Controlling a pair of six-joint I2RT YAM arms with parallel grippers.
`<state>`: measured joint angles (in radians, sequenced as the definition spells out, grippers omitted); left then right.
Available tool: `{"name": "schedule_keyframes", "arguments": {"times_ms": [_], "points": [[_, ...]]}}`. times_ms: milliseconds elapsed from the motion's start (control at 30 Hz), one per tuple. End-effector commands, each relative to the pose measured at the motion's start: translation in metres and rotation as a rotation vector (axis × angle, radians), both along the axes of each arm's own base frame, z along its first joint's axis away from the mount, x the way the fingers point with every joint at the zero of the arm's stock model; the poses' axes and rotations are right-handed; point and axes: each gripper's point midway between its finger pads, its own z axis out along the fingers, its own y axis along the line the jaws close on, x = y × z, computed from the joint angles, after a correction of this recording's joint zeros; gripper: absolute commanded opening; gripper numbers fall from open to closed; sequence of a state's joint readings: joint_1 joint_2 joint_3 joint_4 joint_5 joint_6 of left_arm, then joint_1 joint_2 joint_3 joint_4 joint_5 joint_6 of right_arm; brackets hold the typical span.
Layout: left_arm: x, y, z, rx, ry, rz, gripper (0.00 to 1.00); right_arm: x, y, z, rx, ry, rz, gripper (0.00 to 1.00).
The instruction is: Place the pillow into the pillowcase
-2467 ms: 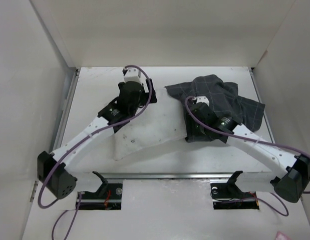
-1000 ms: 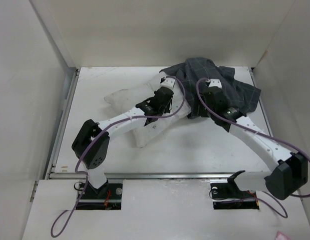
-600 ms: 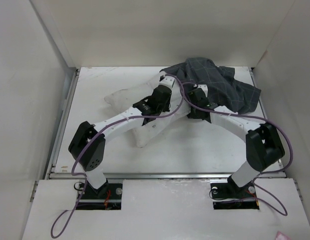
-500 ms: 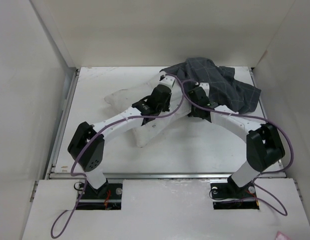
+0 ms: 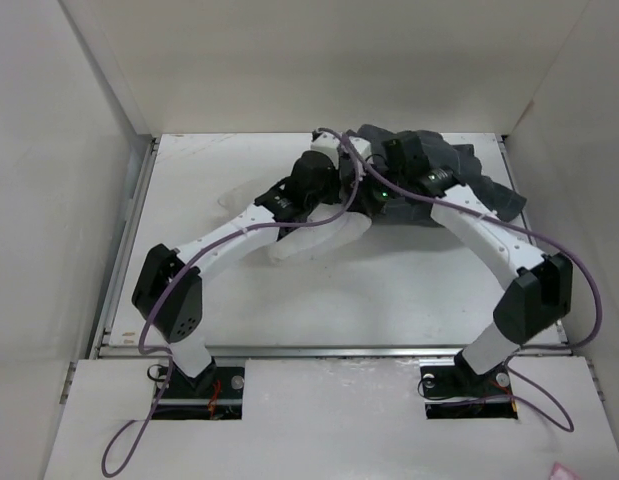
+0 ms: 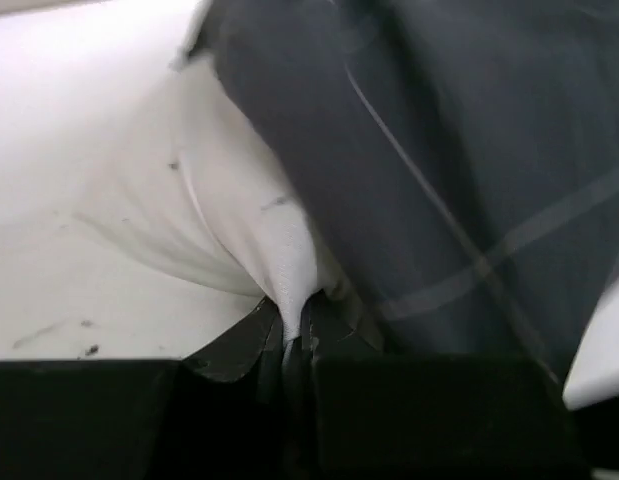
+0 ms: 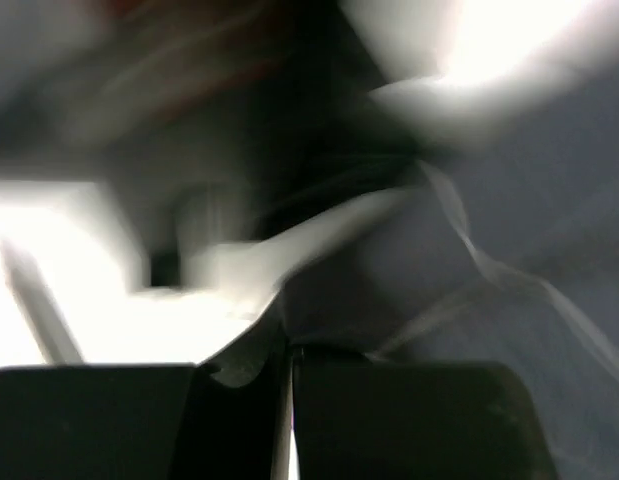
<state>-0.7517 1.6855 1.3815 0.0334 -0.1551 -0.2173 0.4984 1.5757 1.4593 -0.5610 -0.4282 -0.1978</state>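
Left side of the table (image 5: 204,190) lies open. At centre, the pillow (image 5: 311,243) pokes out from under the pillowcase (image 5: 479,180), which is bunched near the back edge. The left gripper (image 6: 294,335) is clenched on a pinch of pillow. The right gripper (image 7: 287,355) is clamped tight, its catch lost in blur.

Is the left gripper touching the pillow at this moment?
Touching. The left wrist view shows the left gripper shut on a pinched fold of the white pillow, right beside the pillowcase.
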Motion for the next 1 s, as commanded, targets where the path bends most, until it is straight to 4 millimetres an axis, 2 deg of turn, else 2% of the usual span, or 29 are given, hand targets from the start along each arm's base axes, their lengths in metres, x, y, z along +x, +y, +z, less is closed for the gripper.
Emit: {"name": "schedule_keyframes", "arguments": {"times_ms": [0,33,67,100,133,200,300,333,367,400,433,500,533,600,700,733,767,833,867,933,967], "points": [[-0.001,-0.047,0.101,-0.33,-0.164,-0.084,0.0,-0.103,0.068,0.016,0.135,-0.071,0.822,0.0],[-0.001,-0.049,0.105,-0.358,-0.162,-0.08,0.0,-0.104,0.067,0.026,0.122,-0.107,0.884,0.0],[0.0,-0.048,0.108,-0.378,-0.163,-0.068,0.0,-0.104,0.067,0.011,0.099,-0.191,1.03,0.0],[0.002,-0.048,0.111,-0.409,-0.158,-0.047,0.0,-0.13,0.053,0.01,0.117,-0.085,1.096,0.0],[0.002,-0.048,0.112,-0.423,-0.149,-0.043,0.0,-0.128,0.053,0.016,0.154,-0.086,1.086,0.0],[0.001,-0.049,0.109,-0.431,-0.143,-0.041,0.0,-0.128,0.048,0.011,0.151,-0.147,1.115,0.0],[-0.005,-0.049,0.098,-0.431,-0.118,-0.06,0.0,-0.119,0.039,0.009,0.203,-0.104,1.059,0.0],[-0.008,-0.048,0.098,-0.432,-0.116,-0.069,0.0,-0.113,0.037,0.007,0.223,-0.091,1.041,0.13],[-0.012,-0.045,0.094,-0.427,-0.11,-0.069,0.0,-0.107,0.032,0.01,0.265,-0.051,0.997,0.22],[-0.012,-0.044,0.091,-0.419,-0.102,-0.067,0.0,-0.103,0.031,0.007,0.277,-0.037,0.983,0.3],[-0.016,-0.04,0.086,-0.404,-0.099,-0.068,0.0,-0.102,0.03,0.009,0.295,-0.027,0.969,0.33],[-0.02,-0.033,0.078,-0.383,-0.095,-0.06,0.0,-0.104,0.032,0.008,0.322,0.005,0.962,0.48],[-0.021,-0.032,0.064,-0.356,-0.081,-0.06,0.0,-0.106,0.03,0.004,0.322,0.034,0.953,0.54],[-0.026,-0.027,0.062,-0.35,-0.076,-0.059,0.0,-0.112,0.03,0.006,0.356,0.064,0.945,0.59],[-0.024,-0.012,0.04,-0.306,-0.046,0.012,0.0,-0.119,0.027,0.013,0.398,0.077,0.932,0.69],[-0.025,-0.009,0.041,-0.318,-0.041,0.028,0.0,-0.121,0.026,0.01,0.398,0.091,0.929,0.77],[-0.028,-0.007,0.028,-0.303,-0.013,0.035,0.0,-0.122,0.027,0.012,0.413,0.104,0.923,1.0],[-0.022,0.011,0.032,-0.325,-0.021,0.104,0.0,-0.118,0.029,0.012,0.413,0.12,0.914,1.0],[-0.023,0.017,0.023,-0.311,-0.005,0.129,0.0,-0.115,0.032,0.011,0.427,0.148,0.904,1.0],[-0.016,0.043,0.019,-0.314,0.007,0.224,0.0,-0.108,0.034,0.011,0.409,0.17,0.89,1.0],[-0.014,0.051,0.019,-0.322,0.007,0.248,0.0,-0.099,0.036,0.021,0.389,0.138,0.888,1.0]]}}
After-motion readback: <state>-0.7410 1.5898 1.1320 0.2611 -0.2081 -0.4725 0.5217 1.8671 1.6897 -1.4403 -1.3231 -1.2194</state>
